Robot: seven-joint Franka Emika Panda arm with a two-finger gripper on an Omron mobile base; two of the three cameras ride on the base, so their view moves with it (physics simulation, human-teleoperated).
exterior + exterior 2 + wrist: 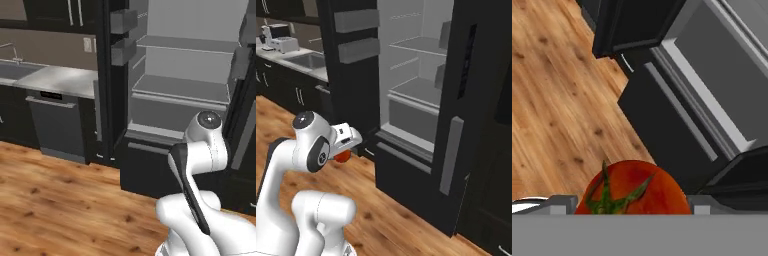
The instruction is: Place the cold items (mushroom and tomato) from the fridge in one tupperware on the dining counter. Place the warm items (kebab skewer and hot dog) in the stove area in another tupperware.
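tomato clamped in gripper at bottom centre of hand view, fridge open upper right; carry level, no squeeze change, head for tupperware.

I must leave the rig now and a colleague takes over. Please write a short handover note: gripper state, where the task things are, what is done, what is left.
Gripper: closed on the tomato, held in the air in front of the open fridge, above the wood floor.
Fridge: both doors open; the shelves in view look bare.
Mushroom, kebab skewer, hot dog, tupperwares: out of frame, location unknown.
Done: tomato taken in the gripper.
Left: carry the tomato to one tupperware on the dining counter, add the mushroom; then put the kebab skewer and hot dog into the other tupperware.
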